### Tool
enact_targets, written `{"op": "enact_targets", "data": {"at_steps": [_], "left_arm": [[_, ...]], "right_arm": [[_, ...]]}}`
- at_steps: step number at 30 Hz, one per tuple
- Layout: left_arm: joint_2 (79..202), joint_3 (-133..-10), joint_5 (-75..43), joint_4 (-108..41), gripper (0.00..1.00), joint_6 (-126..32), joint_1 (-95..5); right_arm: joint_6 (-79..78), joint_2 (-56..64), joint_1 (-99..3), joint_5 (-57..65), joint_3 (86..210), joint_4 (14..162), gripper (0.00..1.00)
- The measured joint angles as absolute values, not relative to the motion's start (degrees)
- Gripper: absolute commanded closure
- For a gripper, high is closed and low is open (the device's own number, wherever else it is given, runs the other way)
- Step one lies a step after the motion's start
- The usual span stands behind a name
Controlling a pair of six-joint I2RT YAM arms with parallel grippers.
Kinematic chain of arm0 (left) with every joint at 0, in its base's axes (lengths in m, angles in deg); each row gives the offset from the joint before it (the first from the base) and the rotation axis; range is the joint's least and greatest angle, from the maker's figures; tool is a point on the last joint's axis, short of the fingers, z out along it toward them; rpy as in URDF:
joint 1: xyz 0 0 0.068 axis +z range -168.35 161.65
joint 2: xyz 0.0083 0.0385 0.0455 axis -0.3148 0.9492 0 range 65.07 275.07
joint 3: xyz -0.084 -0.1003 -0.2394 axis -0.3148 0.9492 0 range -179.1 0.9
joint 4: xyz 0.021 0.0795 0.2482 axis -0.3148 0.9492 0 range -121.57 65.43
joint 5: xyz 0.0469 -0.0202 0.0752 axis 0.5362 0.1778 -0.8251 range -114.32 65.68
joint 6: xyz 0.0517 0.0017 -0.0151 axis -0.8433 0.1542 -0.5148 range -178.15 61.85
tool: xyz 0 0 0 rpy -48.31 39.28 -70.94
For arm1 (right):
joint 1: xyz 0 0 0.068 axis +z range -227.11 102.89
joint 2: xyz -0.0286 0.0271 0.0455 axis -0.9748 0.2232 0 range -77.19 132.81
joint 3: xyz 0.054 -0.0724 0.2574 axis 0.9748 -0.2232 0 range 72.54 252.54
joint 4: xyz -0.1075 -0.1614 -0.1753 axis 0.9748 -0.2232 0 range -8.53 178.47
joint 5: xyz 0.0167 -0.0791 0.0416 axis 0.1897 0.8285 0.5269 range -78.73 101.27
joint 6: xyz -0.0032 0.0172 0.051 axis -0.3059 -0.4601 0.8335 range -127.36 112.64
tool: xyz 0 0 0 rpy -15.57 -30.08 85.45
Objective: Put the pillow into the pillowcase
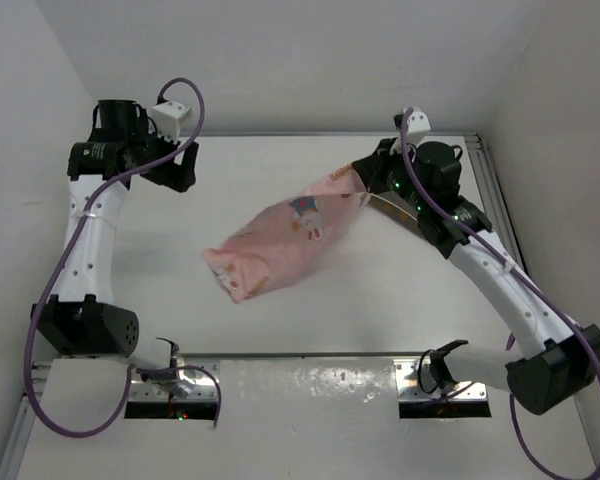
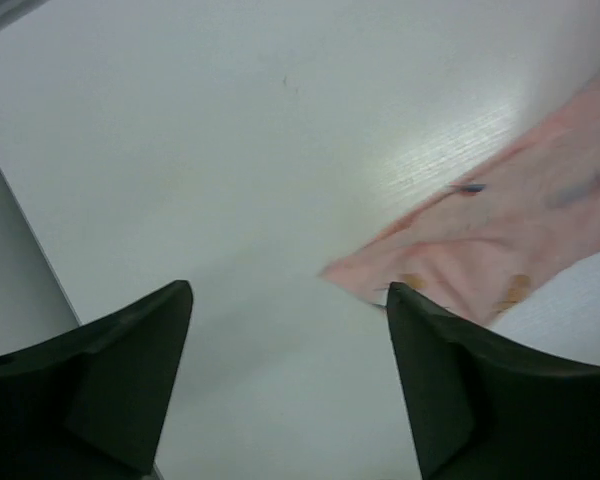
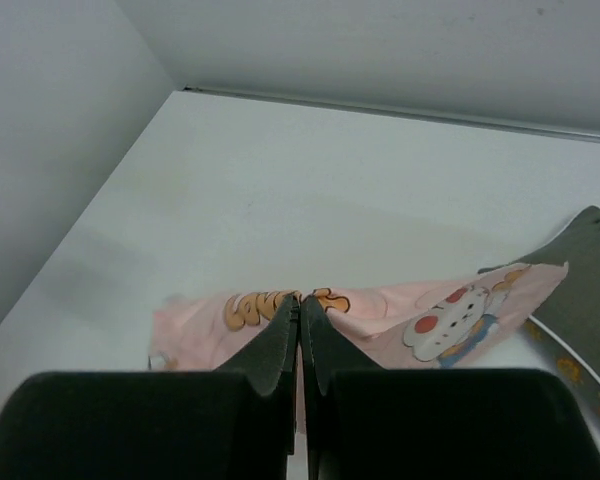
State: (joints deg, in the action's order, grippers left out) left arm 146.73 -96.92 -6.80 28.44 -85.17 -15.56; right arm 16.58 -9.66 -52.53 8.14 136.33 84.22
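Right gripper (image 3: 300,300) fingers pinched shut on the pillowcase (image 3: 375,322) edge; pillow (image 3: 585,285) corner pokes out just right of them. Pillowcase long axis runs away toward left gripper (image 2: 288,288): jaws wide, empty, pink corner ahead-right of its fingers, not touching

Pillowcase (image 1: 280,245): thin cloth, pale pink, printed, matt, softly creased.
Pillow (image 3: 585,290): olive-grey cloth, matt.
Table (image 1: 380,320): white, smooth, faint sheen.
My left fingers (image 2: 120,380): black plastic, matt, smooth.
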Motion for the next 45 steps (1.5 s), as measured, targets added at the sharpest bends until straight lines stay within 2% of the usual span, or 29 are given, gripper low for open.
{"op": "enact_targets", "data": {"at_steps": [3, 6, 7, 9, 11, 14, 17, 27, 28, 29, 30, 31, 32, 39, 45], "left_arm": [[149.88, -96.02, -7.52, 25.84, 0.16, -83.25, -15.41], [151.78, -93.62, -6.93, 23.98, 0.29, -82.55, -16.15], [152.09, -92.02, -6.34, 23.57, 0.37, -82.66, -17.03], [152.64, -89.18, -4.44, 23.19, 0.42, -83.60, -19.50], [153.51, -84.00, -2.45, 22.32, 0.41, -84.93, -24.68], [155.48, -76.26, -0.53, 19.83, 0.34, -86.61, -31.93], [159.30, -72.24, 0.11, 18.23, 0.33, -86.83, -37.00], [173.25, -73.14, -2.01, 14.50, 0.33, -85.96, -38.03], [173.92, -73.36, -2.12, 14.60, 0.36, -85.94, -38.16], [174.47, -73.71, -2.12, 14.80, 0.44, -85.89, -38.27], [175.02, -74.21, -2.06, 14.95, 0.70, -85.72, -38.45], [175.50, -74.89, -1.97, 15.52, 0.88, -85.50, -38.58], [175.89, -75.76, -1.64, 16.38, 1.00, -85.50, -38.64], [175.63, -87.83, -0.31, 25.36, 1.00, -86.13, -36.30], [169.60, -107.23, -4.11, 24.44, 1.00, -83.47, -25.64]], "right_arm": [[16.96, -5.01, -53.49, 6.48, 139.46, 83.92, 1.00], [17.72, -2.34, -53.79, 5.36, 139.48, 83.48, 1.00], [18.01, -1.86, -53.82, 5.08, 139.04, 83.50, 1.00], [18.42, -1.66, -54.10, 4.64, 137.51, 83.24, 1.00], [18.66, -1.68, -54.30, 4.55, 136.29, 83.15, 1.00], [18.88, -1.68, -54.95, 4.57, 134.98, 82.67, 1.00], [19.25, -1.68, -55.59, 4.60, 134.69, 82.28, 1.00], [19.78, -3.96, -55.98, 4.62, 131.57, 82.39, 1.00], [19.84, -4.04, -55.98, 4.62, 131.33, 82.36, 1.00], [19.89, -4.04, -55.98, 4.64, 131.17, 82.36, 1.00], [19.89, -4.07, -55.98, 4.64, 131.04, 82.36, 1.00], [19.86, -4.09, -55.98, 4.66, 130.96, 82.36, 1.00], [19.86, -4.20, -55.98, 4.81, 130.87, 82.34, 1.00], [19.71, -4.24, -58.23, 4.57, 132.22, 80.55, 1.00], [19.45, 1.09, -65.88, 4.22, 144.24, 78.52, 1.00]]}}
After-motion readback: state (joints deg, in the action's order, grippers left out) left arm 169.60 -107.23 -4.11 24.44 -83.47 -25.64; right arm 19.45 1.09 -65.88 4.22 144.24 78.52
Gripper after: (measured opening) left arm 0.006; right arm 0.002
